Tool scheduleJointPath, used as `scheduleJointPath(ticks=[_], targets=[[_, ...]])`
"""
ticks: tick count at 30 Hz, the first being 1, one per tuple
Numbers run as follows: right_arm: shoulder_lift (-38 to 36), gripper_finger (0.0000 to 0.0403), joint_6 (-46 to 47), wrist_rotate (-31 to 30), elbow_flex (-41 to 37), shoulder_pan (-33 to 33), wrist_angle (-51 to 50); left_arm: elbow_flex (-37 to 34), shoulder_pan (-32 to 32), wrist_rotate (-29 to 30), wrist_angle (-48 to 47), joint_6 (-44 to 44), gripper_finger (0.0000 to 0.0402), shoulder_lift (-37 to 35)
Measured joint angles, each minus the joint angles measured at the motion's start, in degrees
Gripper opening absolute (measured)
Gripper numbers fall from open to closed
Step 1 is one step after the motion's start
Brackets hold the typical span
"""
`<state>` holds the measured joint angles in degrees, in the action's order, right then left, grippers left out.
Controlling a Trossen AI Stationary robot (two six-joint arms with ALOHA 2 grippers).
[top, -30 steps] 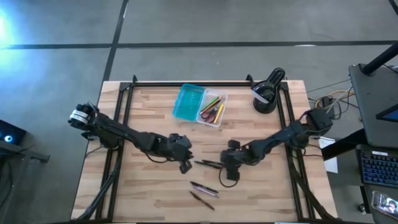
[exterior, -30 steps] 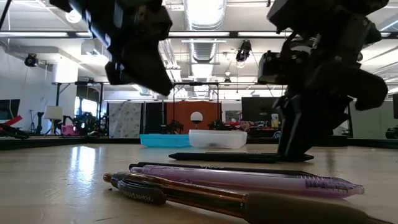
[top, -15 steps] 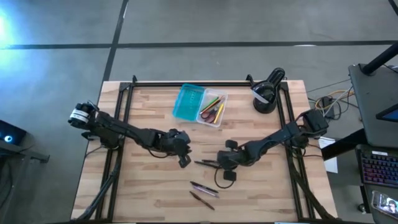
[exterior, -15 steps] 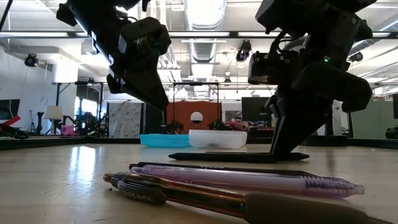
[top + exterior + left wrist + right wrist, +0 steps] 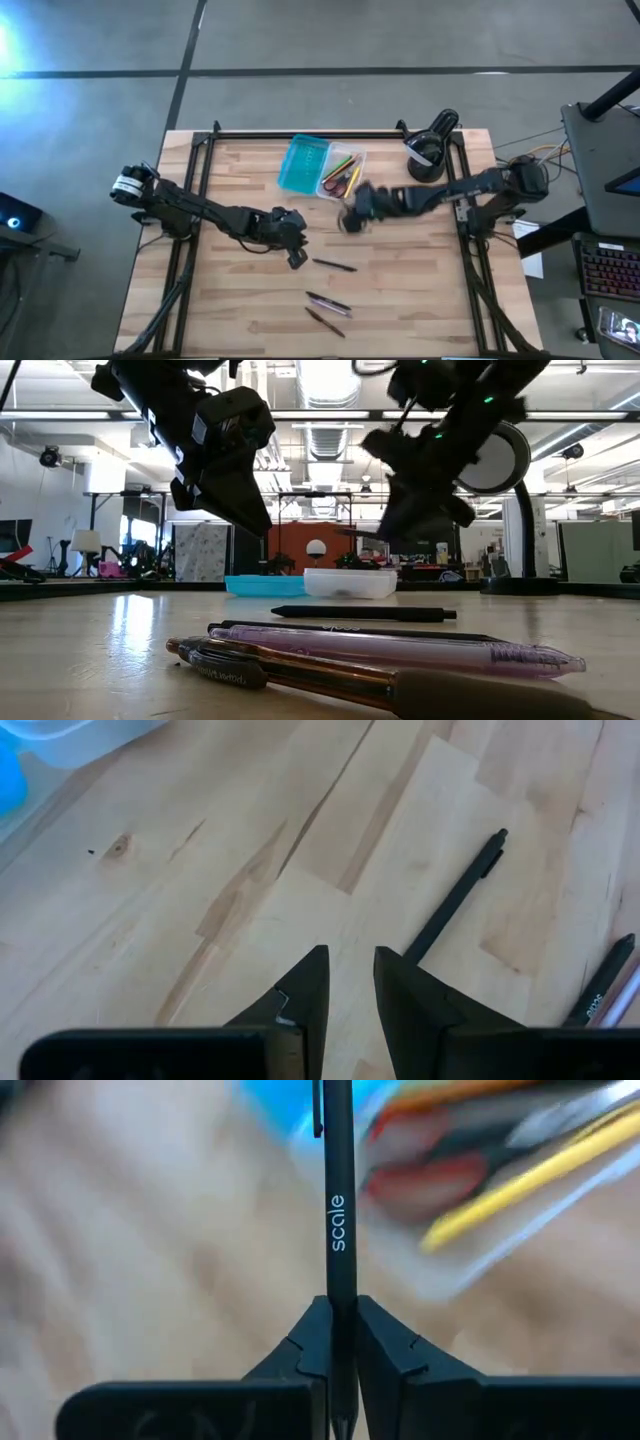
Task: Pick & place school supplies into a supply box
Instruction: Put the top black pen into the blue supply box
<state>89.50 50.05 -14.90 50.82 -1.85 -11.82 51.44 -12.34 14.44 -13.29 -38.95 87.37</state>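
Change: the right gripper (image 5: 350, 218) has lifted off the worktop (image 5: 230, 300) and swung up beside the box (image 5: 321, 170), taking one pen (image 5: 339, 1210) with it.
Right gripper: clamped on that pen, which juts forward from its tips toward the box just ahead.
Left gripper (image 5: 349, 985): waits low, fingers slightly apart, holding nothing; a second pen (image 5: 455, 898) lies just ahead of it.
Meaning: this pen seems ready to drop in; four pens remain on the worktop.
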Motion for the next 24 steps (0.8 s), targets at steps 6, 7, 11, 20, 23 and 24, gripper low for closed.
scheduleJointPath(ticks=[6,7,11,20,23,24], targets=[[4.34,0.0019,8.72,3.43,-0.04,-11.22,4.15,-0.02,0.0,-0.02,-0.08,-0.75,0.0067,0.0],[5.06,0.0024,9.1,4.74,-0.02,-12.22,6.45,-0.02,0.0,0.0,-0.03,-0.75,0.0067,0.0],[8.65,0.0055,9.5,5.73,2.26,-13.72,8.21,-0.02,0.0,0.0,0.01,-0.75,0.0067,0.0],[11.4,0.0137,1.78,-0.12,7.36,-13.67,5.23,-0.04,0.0,0.0,0.02,0.26,0.0067,0.0],[8.51,0.0159,-6.47,-0.3,8.1,-12.0,5.74,-0.15,0.0,-0.44,1.1,4.17,0.0067,0.38],[7.34,0.0165,-10.15,-0.3,8.09,-11.09,4.88,-0.15,-0.04,-0.7,1.9,6.68,0.0067,0.79]])
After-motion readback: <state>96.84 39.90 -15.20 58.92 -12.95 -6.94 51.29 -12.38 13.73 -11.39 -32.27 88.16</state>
